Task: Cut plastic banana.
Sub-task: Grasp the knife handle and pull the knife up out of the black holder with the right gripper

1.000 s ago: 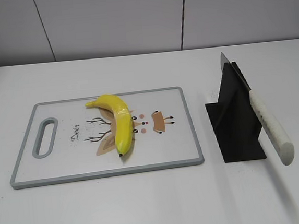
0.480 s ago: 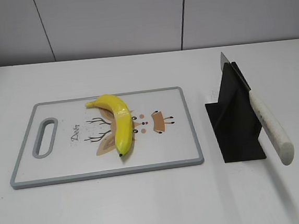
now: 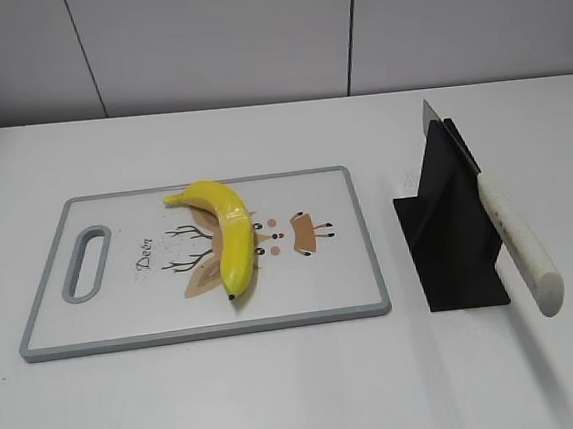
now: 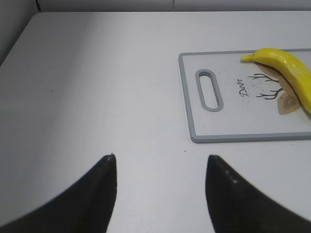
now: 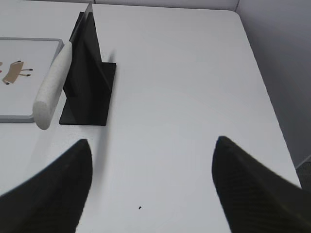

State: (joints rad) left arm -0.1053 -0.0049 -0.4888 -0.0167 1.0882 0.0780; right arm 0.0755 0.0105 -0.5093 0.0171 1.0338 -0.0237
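The plastic banana (image 3: pixel 226 236) is bright yellow and curved. It lies on a white cutting board (image 3: pixel 349 299) with a grey rim; its stem end also shows in the left wrist view (image 4: pixel 286 68). A knife with a white handle (image 3: pixel 518 242) rests slanted in a black stand (image 3: pixel 449 230), also in the right wrist view (image 5: pixel 53 87). My left gripper (image 4: pixel 160 160) is open and empty over bare table, left of the board. My right gripper (image 5: pixel 153 145) is open and empty, right of and nearer than the stand. Neither gripper shows in the exterior view.
The board has a slot handle (image 3: pixel 87 262) at its left end and a deer drawing under the banana. The white table's right edge (image 5: pixel 272 111) runs close to my right gripper. A grey wall stands behind the table.
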